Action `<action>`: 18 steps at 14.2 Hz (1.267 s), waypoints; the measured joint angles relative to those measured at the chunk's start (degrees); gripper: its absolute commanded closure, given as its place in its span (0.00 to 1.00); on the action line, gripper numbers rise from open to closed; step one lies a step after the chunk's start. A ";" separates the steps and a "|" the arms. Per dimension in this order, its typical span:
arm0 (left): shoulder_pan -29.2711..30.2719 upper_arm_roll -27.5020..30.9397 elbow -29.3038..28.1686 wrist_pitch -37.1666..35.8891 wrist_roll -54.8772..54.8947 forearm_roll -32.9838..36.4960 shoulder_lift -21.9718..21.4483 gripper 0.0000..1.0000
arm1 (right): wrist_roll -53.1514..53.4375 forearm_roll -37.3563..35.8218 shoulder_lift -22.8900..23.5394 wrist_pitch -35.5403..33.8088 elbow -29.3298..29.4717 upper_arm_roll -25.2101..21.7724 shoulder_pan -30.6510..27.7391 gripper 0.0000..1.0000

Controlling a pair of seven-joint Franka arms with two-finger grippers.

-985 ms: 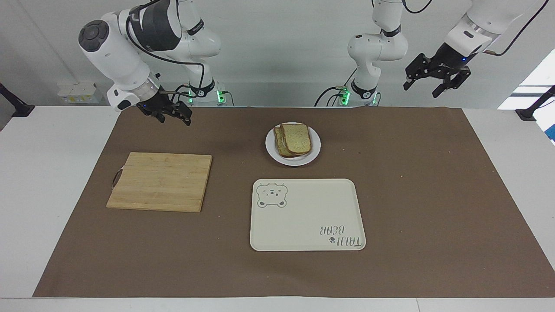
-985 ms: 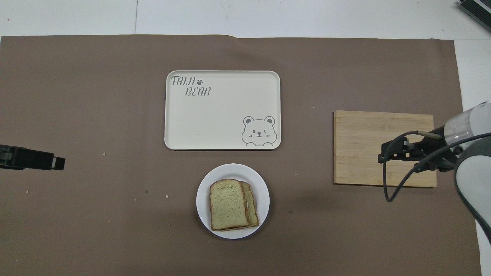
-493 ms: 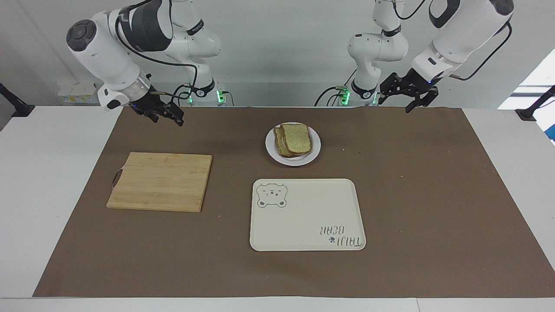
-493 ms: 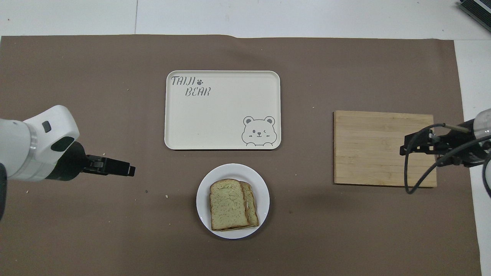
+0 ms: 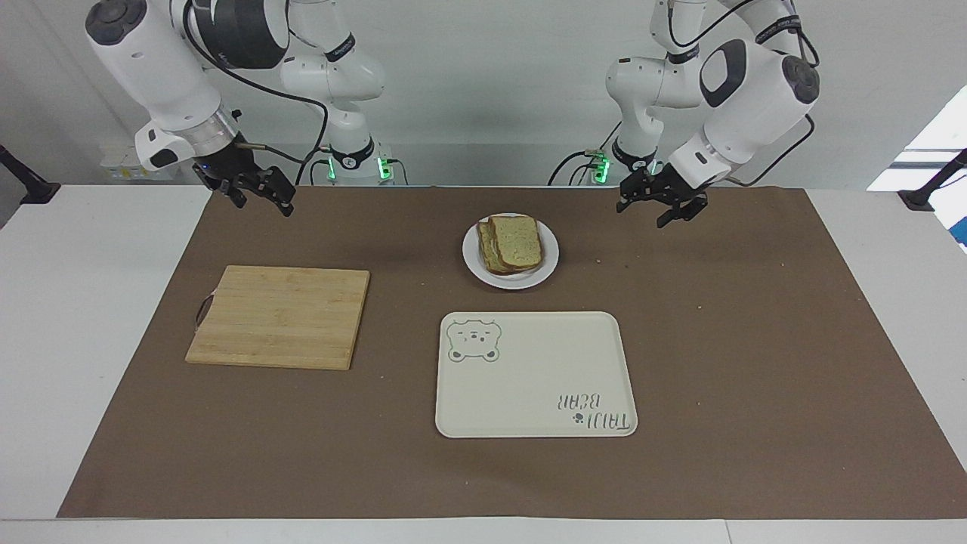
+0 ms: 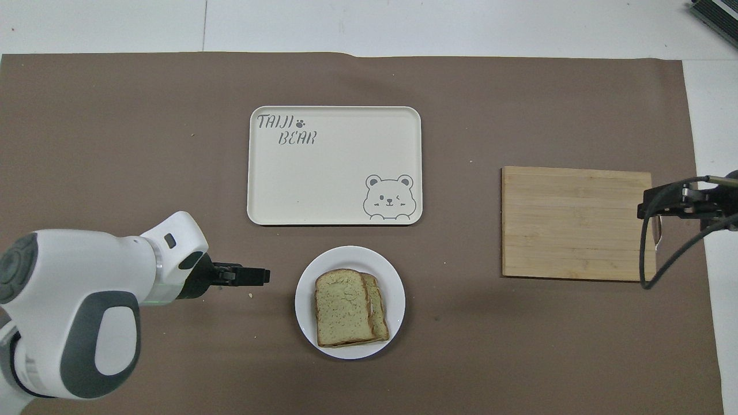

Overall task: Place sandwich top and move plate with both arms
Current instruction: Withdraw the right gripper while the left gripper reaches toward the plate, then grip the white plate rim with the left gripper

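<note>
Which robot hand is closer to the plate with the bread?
The left gripper. It hangs over the brown mat just beside the plate, while the right gripper is up by the cutting board's end.

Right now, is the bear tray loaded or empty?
Empty. The bear tray shows only its printed bear and lettering; the sandwich top lies on the bread stack on the plate, nearer the robots.

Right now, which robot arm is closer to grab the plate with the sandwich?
Probably the left. The left gripper hangs over the mat just beside the plate, toward the left arm's end of the table. The right gripper is over the mat near the cutting board, much farther from the plate.
</note>
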 measured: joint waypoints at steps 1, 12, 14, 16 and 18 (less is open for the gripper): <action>-1.82 -0.01 -2.47 3.62 0.03 -1.91 0.09 0.00 | -1.36 -0.76 0.02 0.08 0.83 0.01 -0.01 0.00; -7.07 0.25 -11.07 13.63 18.69 -26.97 3.92 0.19 | -4.70 -0.69 0.04 -0.97 4.72 1.20 0.44 0.00; -7.07 0.25 -11.59 13.65 19.67 -29.07 4.11 0.22 | -5.26 -0.44 0.07 -3.86 5.50 1.36 0.48 0.00; -7.07 0.25 -11.84 13.65 19.69 -29.31 4.12 0.27 | -6.35 -0.44 0.49 -6.77 8.18 1.34 0.41 0.00; -7.08 0.24 -12.22 13.65 19.91 -30.67 4.19 0.32 | -6.76 -0.42 1.28 -7.76 10.08 1.16 0.32 0.00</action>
